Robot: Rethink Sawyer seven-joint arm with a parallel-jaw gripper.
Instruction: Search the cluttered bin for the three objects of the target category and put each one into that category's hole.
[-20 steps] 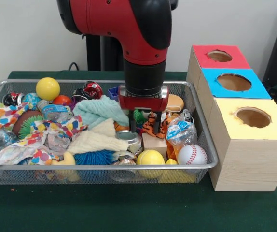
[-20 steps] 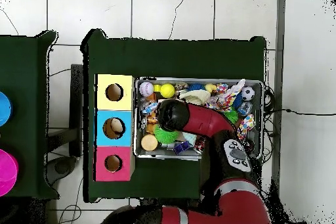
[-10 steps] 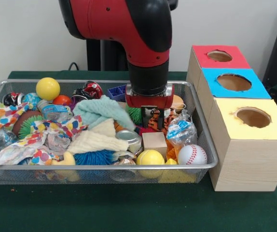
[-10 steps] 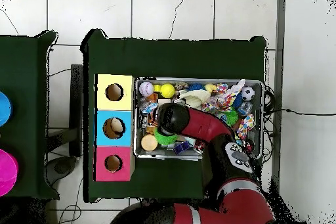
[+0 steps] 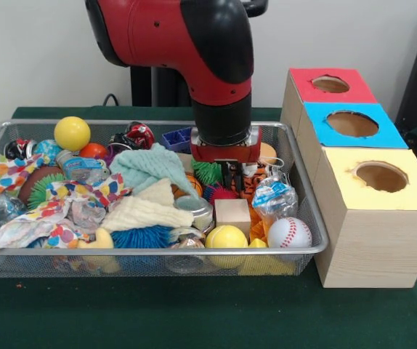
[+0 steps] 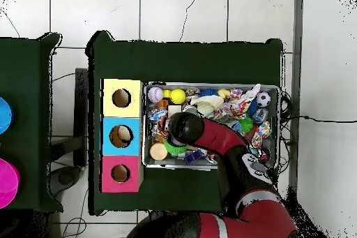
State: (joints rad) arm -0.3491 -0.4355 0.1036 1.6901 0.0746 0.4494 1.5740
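- Far left of the wire bin (image 5: 296, 251), front view: a polka-dot cloth (image 5: 30, 211) is bunched along the near-left part, with a yellow ball (image 5: 72, 133) sitting at the far-left corner behind it.
- A bit further right there's a pale green knit cloth (image 5: 149, 167) and a cream one (image 5: 149, 211) draped over the middle of the pile, and a blue spiky ball (image 5: 142, 236) just near of them against the front wall.
- Middle of the bin: the red and black arm (image 5: 194, 51) comes straight down and the gripper (image 5: 231, 177) is buried in the clutter beside a green spiky ball (image 5: 208, 172). The black fingers hang close together (can't honestly tell if they're pinching anything or just pushed in between the toys).
- Right at the fingers is an orange striped tiger toy (image 5: 254, 182), touching or nearly touching them.
- Near of the gripper: a wooden block (image 5: 232, 214), a second yellow ball (image 5: 227, 238) and a baseball (image 5: 289, 233) lined up along the front wall, plus a crinkly clear wrapper (image 5: 272, 198) just behind the baseball.
- Right of the bin, right up against it: three boxes in a row, yellow-topped box (image 5: 379, 218) nearest, blue-topped box (image 5: 350, 125) in the middle, red-topped box (image 5: 330, 86) farthest, each with a round hole on top.
- The overhead view shows the same: the arm reaches across the bin (image 6: 279, 92) with its end over the side nearest the boxes.
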